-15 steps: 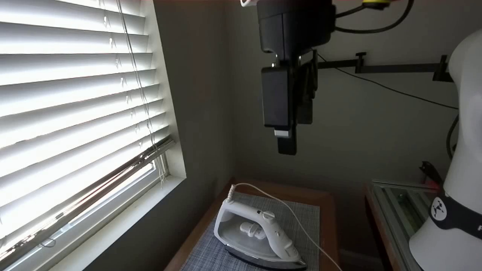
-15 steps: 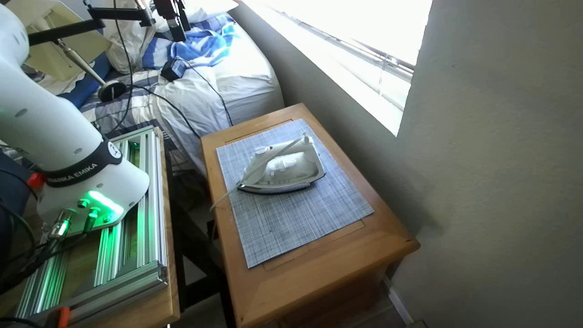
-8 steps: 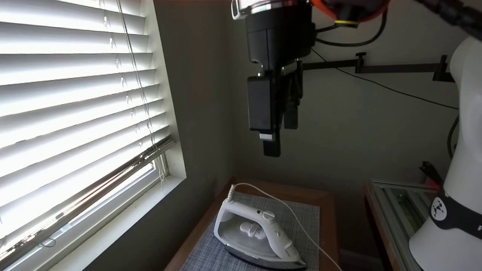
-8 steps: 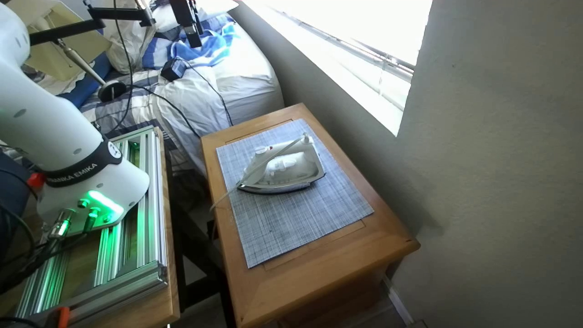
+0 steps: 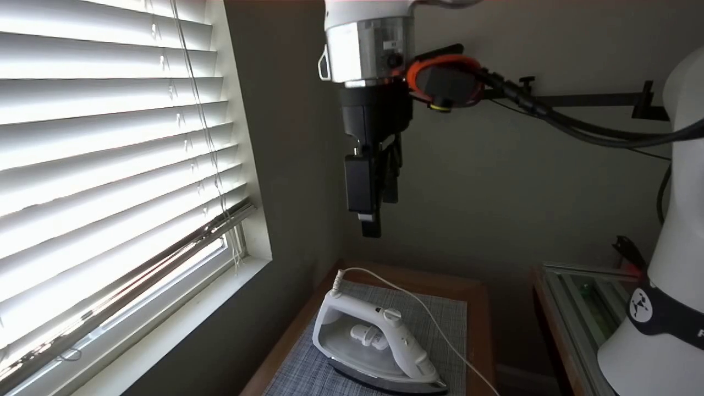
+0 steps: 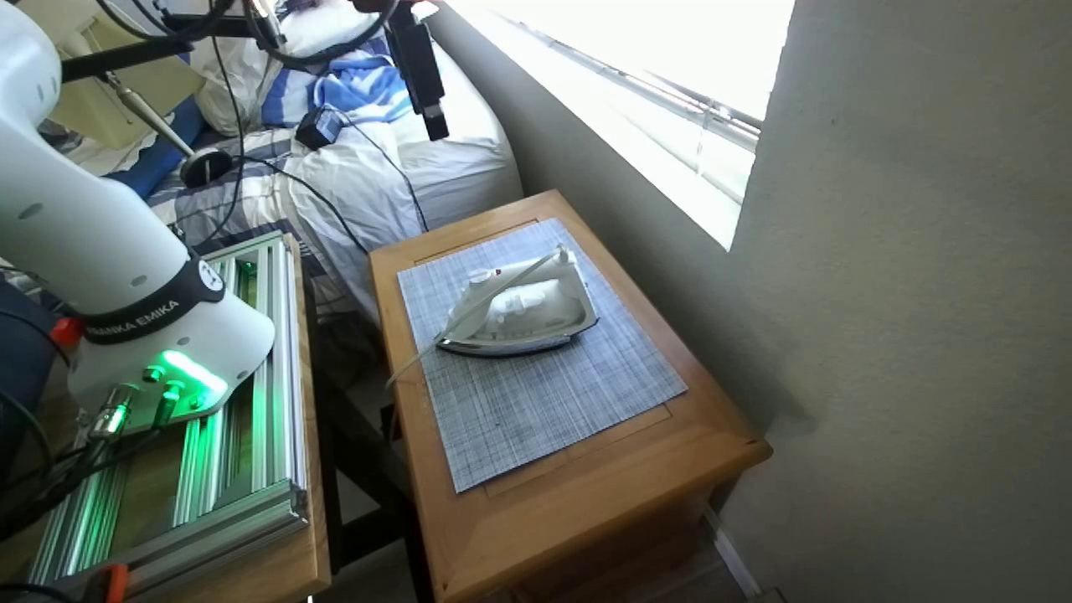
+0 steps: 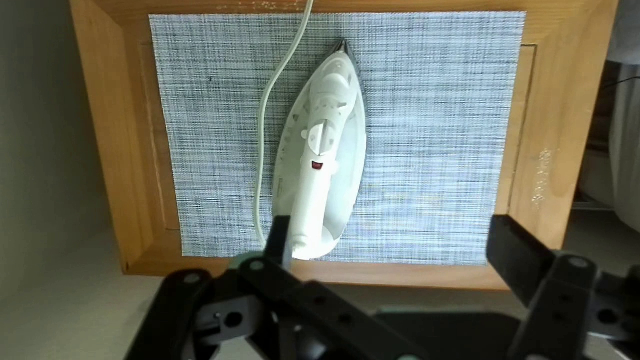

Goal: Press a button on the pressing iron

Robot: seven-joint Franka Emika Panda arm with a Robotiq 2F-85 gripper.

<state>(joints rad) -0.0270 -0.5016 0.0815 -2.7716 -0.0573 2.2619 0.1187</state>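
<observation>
The white and light-grey pressing iron (image 5: 379, 355) lies flat on its soleplate on a woven mat in both exterior views (image 6: 523, 310). In the wrist view the iron (image 7: 312, 200) points its nose to the top, with small buttons (image 7: 330, 104) near the front of the handle, a round dial (image 7: 321, 137) and a red light (image 7: 317, 165). My gripper (image 7: 390, 237) is open and empty, fingers wide apart. Its left finger overlaps the iron's rear in that view. In both exterior views the gripper (image 5: 379, 217) hangs well above the iron, touching nothing (image 6: 434, 121).
The grey mat (image 6: 569, 410) lies on a wooden table (image 6: 636, 477) beside a wall and a window with blinds (image 5: 110, 137). The iron's white cord (image 7: 262, 110) runs beside it and off the table. A bed (image 6: 452, 167) stands behind the table.
My gripper has come down and moved toward the window side, now nearer the iron. More of the arm's wrist and its cables show. The iron has not moved.
</observation>
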